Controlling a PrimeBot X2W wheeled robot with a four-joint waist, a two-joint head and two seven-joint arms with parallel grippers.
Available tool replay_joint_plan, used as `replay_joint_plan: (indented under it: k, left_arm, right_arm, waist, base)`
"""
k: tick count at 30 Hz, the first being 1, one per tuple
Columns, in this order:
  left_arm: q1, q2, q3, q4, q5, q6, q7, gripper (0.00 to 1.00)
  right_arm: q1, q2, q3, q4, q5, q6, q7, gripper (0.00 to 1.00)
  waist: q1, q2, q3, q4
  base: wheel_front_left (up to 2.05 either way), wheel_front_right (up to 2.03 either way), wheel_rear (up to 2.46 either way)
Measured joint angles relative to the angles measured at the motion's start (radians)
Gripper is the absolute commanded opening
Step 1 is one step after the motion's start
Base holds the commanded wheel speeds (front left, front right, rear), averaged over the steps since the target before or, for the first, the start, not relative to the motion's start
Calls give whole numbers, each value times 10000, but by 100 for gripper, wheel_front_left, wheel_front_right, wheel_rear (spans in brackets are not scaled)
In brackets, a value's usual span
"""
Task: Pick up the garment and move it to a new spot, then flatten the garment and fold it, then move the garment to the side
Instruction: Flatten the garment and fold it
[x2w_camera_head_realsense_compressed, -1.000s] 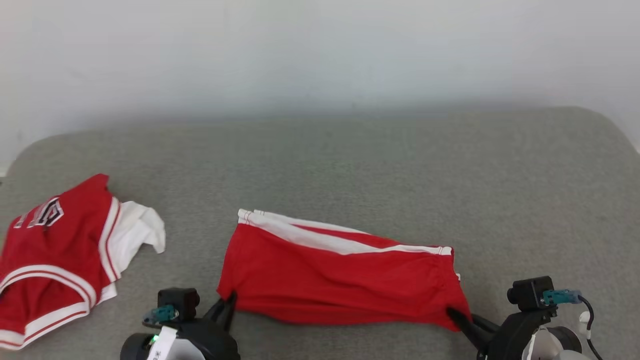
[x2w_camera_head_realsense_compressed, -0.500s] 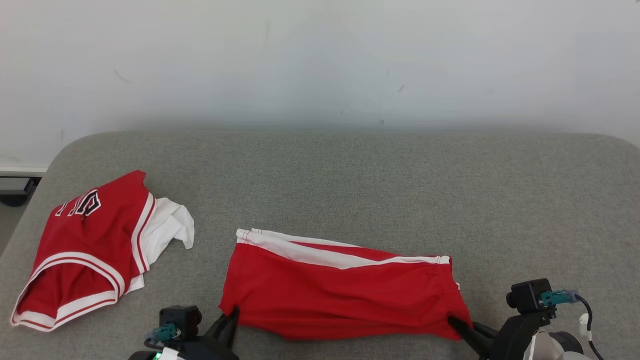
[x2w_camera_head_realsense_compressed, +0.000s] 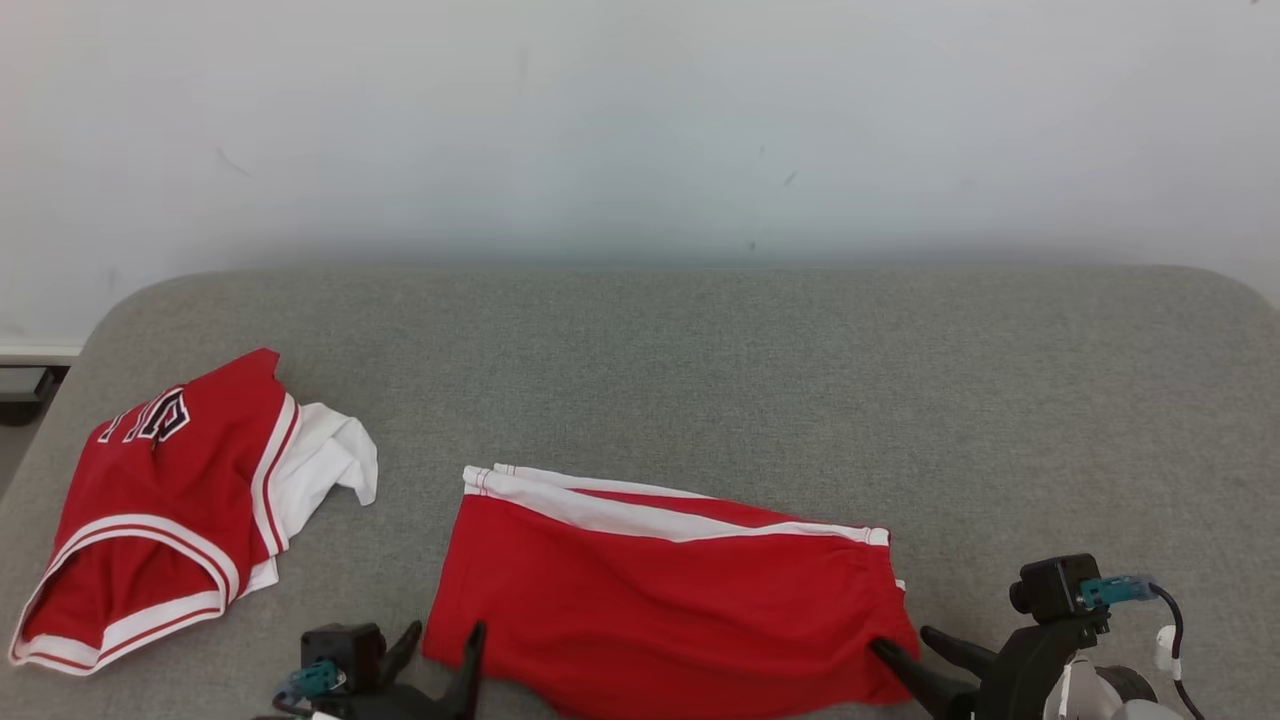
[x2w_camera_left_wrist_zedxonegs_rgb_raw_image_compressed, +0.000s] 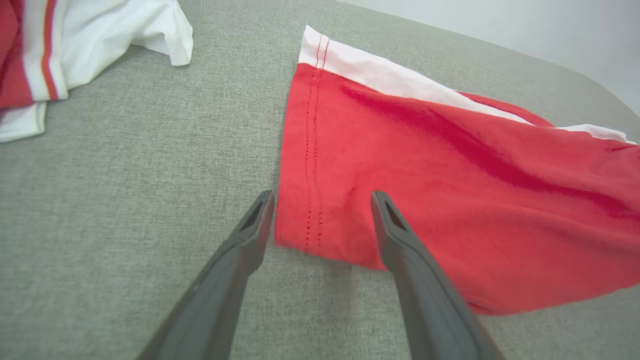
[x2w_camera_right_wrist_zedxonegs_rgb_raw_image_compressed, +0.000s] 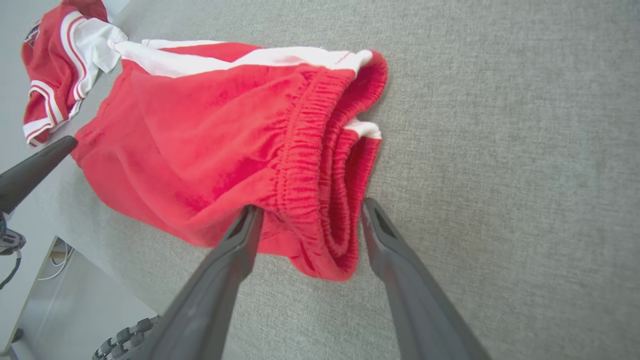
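Left gripper (x2w_camera_head_realsense_compressed: 445, 635) and right gripper (x2w_camera_head_realsense_compressed: 905, 640) are gaping wide, empty, straddling corners of the red shorts (x2w_camera_head_realsense_compressed: 660, 600) at the front edge of the worktop (x2w_camera_head_realsense_compressed: 700, 380) (likely so they are lying flat).

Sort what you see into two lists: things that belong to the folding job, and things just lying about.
In the job: red shorts; left hand and right hand, open at its near corners; grey surface beneath.
Lying about: red and white jersey, untouched at the left.
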Motion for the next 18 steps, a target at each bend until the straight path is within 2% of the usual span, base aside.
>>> replay_joint_plan:
  k: [10,14,18]
  left_arm:
    - [373,481,272,-1095,251,765,-257,100]
    - [448,640,322,-1674,704,1080,-313,100]
    - [722,767,491,-2261,1108,1174,-385,100]
  right_arm:
    - [367,-144,-633,-940,391,-35,-669,100]
    - [438,-174,-897,-1118,238,-387,-1145,100]
    - [632,-125,-1007,-1321,125,-635,-1569,100]
  waist:
    - [0,0,-183,-165]
    - [0,0,-243,-201]
    - [0,0,-282,-215]
  base:
    - [0,0,0]
    - [0,0,0]
    - [0,0,0]
